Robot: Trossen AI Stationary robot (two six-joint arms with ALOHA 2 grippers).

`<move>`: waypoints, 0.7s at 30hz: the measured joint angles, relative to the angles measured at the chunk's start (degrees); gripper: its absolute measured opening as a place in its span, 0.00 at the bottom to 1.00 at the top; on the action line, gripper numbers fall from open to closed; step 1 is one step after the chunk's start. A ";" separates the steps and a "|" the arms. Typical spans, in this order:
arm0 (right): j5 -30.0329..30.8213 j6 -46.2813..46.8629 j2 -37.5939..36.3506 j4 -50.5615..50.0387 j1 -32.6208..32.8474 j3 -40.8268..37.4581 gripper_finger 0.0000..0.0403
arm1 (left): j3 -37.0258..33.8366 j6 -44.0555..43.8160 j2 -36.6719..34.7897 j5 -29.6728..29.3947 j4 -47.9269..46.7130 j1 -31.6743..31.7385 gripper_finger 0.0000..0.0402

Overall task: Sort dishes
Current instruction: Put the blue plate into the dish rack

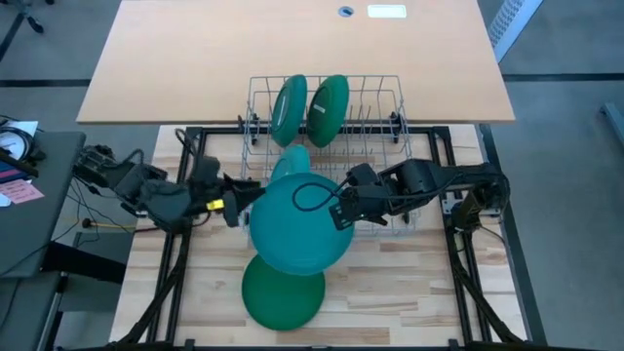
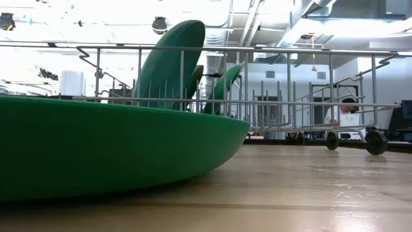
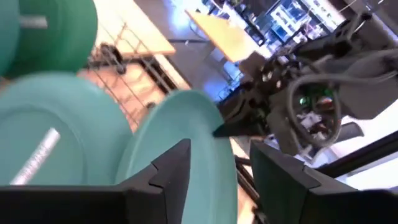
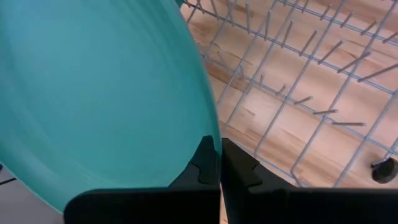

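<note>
A big teal plate [image 1: 297, 226] hangs over the table's middle between my two grippers. My right gripper [image 1: 341, 213] is shut on its right rim. My left gripper [image 1: 237, 205] is at its left rim, open. In the left wrist view its fingers [image 3: 180, 168] stand on either side of that rim [image 3: 217, 134] with a gap; I cannot tell whether they touch it. A dark green plate [image 1: 283, 297] lies flat on the table below. Two dark green plates [image 1: 307, 109] and a teal one [image 1: 291, 161] stand on edge in the wire rack [image 1: 380, 97]. My right gripper pinches the teal plate's rim [image 4: 208, 124] between its two fingers, on the plate's right side. The fingers come from the table's right, slanting down. The plate is lifted clear of the table, its hollow face turned mostly up.
The rack stands on small wheels at the far middle, with free wire slots on its right half [image 1: 375, 127]. A lighter tabletop [image 1: 195, 58] lies beyond it. In the low view the dark green plate [image 2: 96, 148] fills the foreground. A person [image 2: 347, 116] sits far behind.
</note>
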 joint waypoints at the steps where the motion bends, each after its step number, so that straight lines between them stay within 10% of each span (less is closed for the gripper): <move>1: 0.00 -0.04 -0.09 0.04 0.00 0.00 0.00 | 1.55 0.54 0.06 -0.34 -1.80 0.01 0.39; 12: -0.02 -1.16 -0.89 0.06 0.00 0.02 0.00 | 7.13 -5.35 4.59 18.43 -23.34 7.06 0.54; 21: -0.33 -1.44 -0.87 0.04 0.00 0.02 0.00 | 7.13 -8.74 10.28 18.49 -27.19 7.91 0.50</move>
